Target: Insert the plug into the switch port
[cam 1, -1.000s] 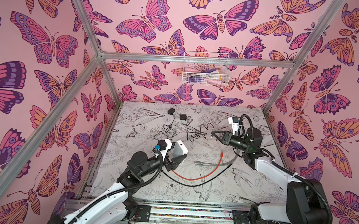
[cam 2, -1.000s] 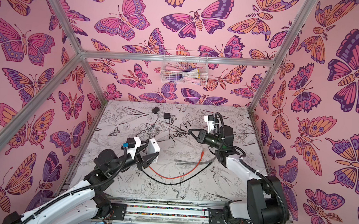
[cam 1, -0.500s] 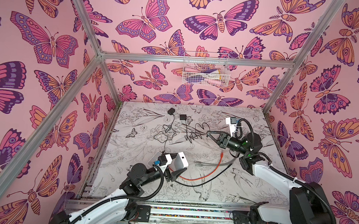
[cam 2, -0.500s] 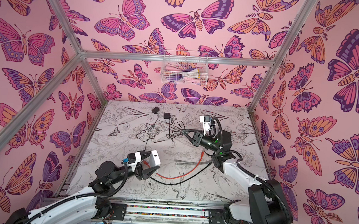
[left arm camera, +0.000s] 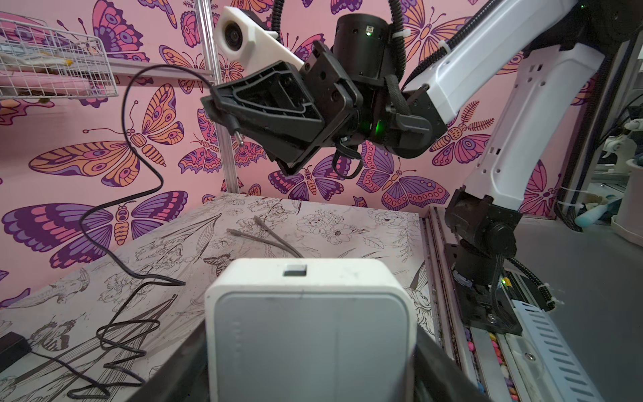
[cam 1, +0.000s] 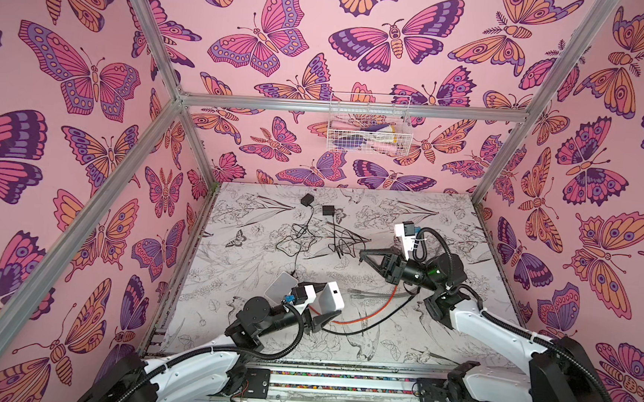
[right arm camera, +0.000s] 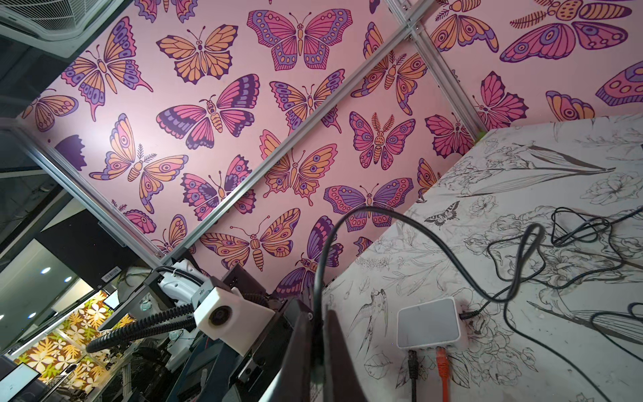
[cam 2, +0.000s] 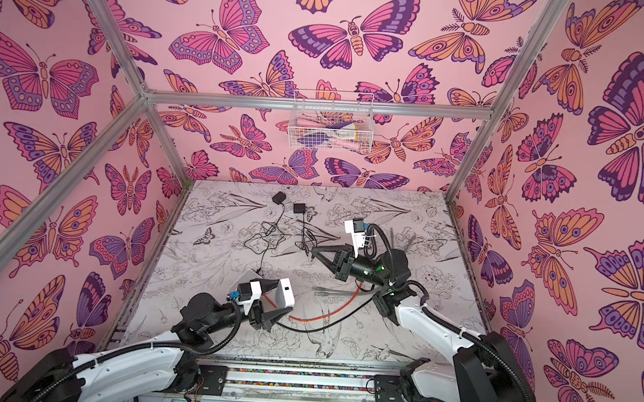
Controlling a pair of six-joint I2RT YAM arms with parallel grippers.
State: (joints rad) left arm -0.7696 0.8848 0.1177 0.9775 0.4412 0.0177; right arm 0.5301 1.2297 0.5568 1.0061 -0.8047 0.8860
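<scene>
Pink butterfly-print walls enclose a desk point(cam 1: 229, 277) covered in flower line-drawings; a wire basket point(cam 1: 367, 135) hangs on the back wall.

Left: a second switch point(cam 1: 280, 287) lies flat on the desk, already wired, with a black cable point(right arm camera: 413, 372) and an orange cable point(right arm camera: 442, 369) in its ports. Just beside it, the left pincer point(cam 2: 282, 298) stands wide and clamps the switch point(left arm camera: 309, 330) by two opposite sides, lifted off the desk. A small rectangular port point(left arm camera: 295, 270) shows on the narrow face turned toward the right arm.

Centre: two black adapters point(cam 1: 307, 199) sit at the back with tangled leads, and loose grey cables point(left arm camera: 264, 236) lie nearer.

Right: the right pincer point(cam 1: 362, 253) is fully closed on the plug point(left arm camera: 232, 126), a slim black barrel whose metal tip sticks out past the fingertips at a slant. Its lead point(left arm camera: 139, 163) loops down to the tangle. Plug and port are well apart and not lined up, so insertion has not begun.

Likely faults, judged from this pose:
- The slanted plug may meet the port rim off-axis and jam or skid across the face.
- The thin barrel may pivot in the grip under that push.
- The airborne switch, pinched only at its sides, may twist or slip.
- The lead may tighten against the tangle and drag the plug aside.
- Whether the round plug suits this port cannot be told.
</scene>
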